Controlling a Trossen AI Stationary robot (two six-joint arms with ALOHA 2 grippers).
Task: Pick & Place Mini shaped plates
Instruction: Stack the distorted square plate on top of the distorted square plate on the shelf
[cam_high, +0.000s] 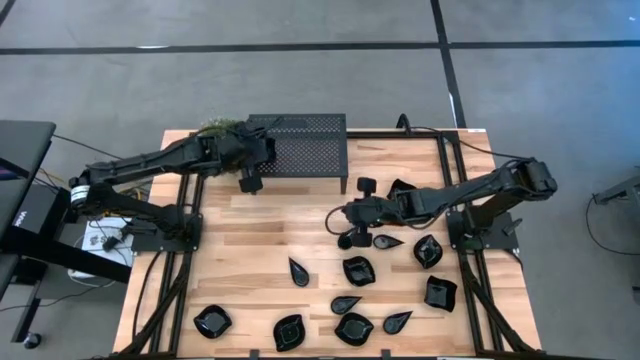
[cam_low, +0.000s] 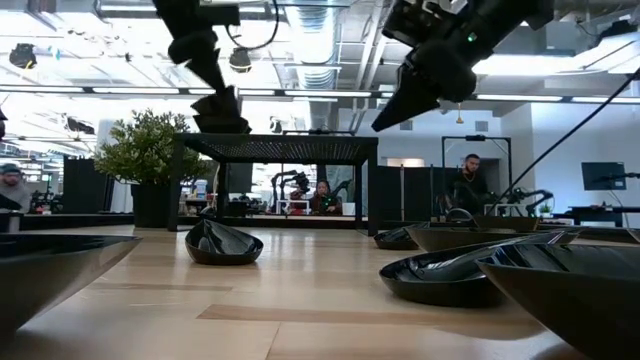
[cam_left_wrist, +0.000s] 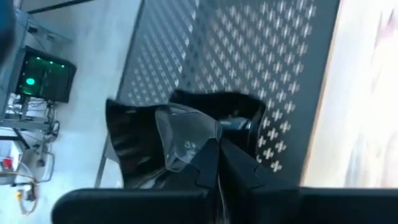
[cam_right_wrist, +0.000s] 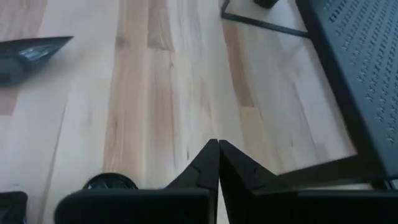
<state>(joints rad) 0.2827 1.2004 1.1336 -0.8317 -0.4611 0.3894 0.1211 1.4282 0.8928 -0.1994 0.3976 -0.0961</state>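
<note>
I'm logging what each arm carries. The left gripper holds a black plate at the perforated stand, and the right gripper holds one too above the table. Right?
Not quite. The right gripper holds nothing: the right wrist view shows its fingers shut together, no plate between them, above the wooden table. The left gripper does hold a black plate at the perforated stand.

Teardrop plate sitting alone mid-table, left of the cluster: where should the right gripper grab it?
On the teardrop plate, pinch the raised rim across the narrow pointed end, descending from above. It lies flat and apart from the others, so the right gripper likely has clearance either side.
</note>
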